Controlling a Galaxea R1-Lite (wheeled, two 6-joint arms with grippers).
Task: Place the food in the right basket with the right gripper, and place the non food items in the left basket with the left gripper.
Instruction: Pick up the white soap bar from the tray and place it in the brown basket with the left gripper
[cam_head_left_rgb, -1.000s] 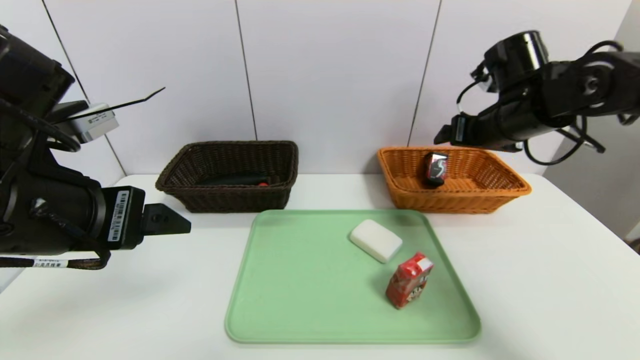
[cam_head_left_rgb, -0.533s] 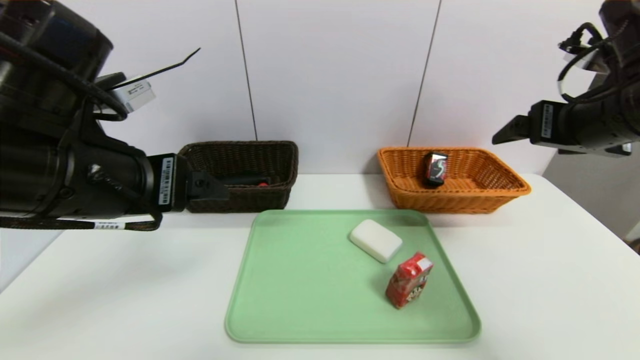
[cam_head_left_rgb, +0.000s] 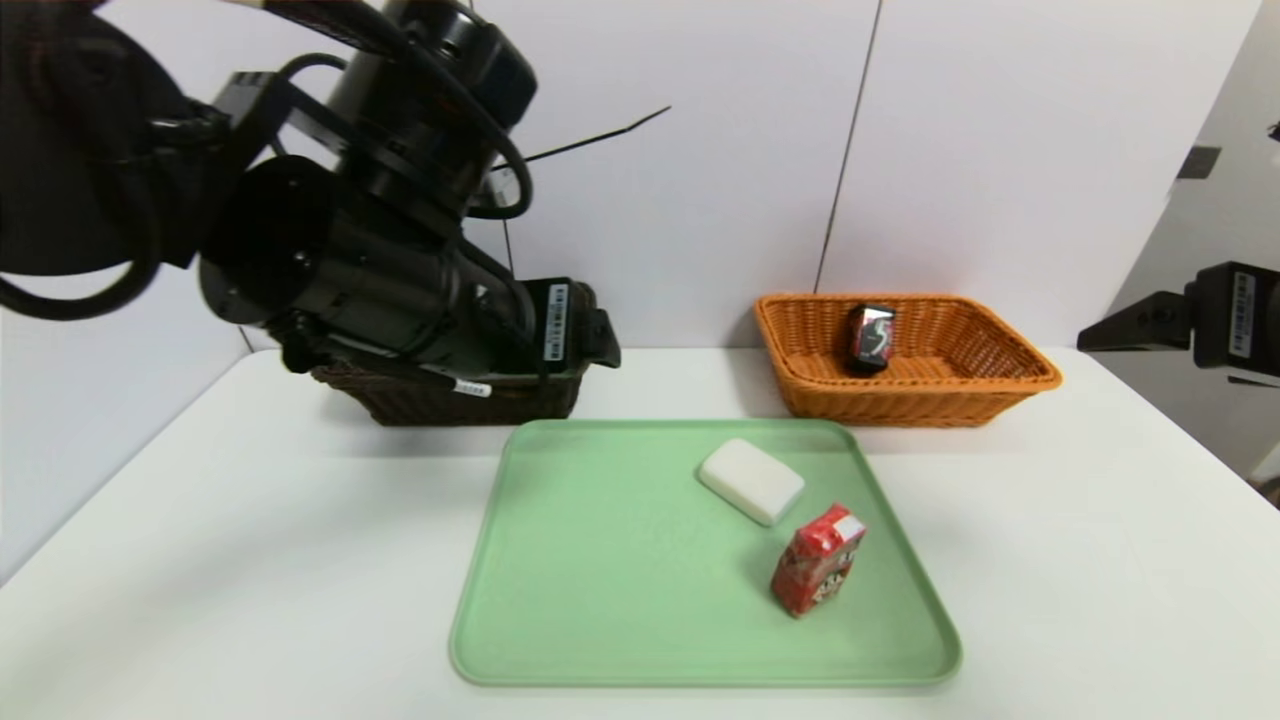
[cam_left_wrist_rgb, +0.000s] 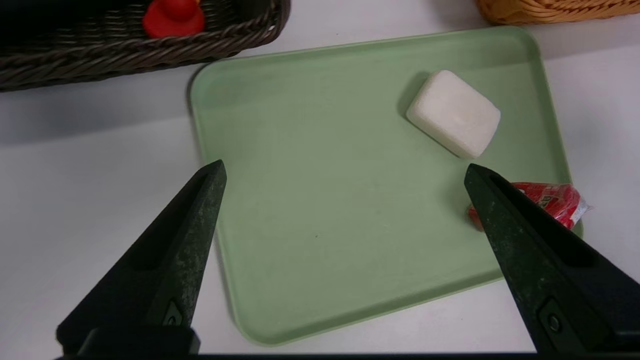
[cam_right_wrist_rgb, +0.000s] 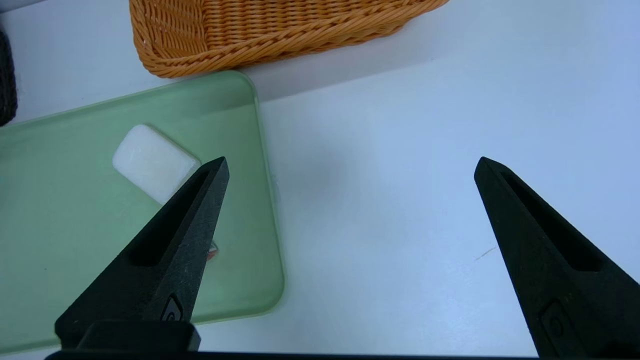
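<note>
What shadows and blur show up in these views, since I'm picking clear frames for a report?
Head view: soft shadow beside the red carton; left arm slightly blurred. Left wrist view: shadows by the dark basket and along the white block. Right wrist view: bluish glare on the table, shadow below the orange basket.

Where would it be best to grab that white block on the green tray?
Probably across the middle of the white block, coming straight down from above, one side of the tool on each long edge. It lies flat, is longer than it is wide, and nothing covers it. The red carton stands close by, so that side likely needs some care.
</note>
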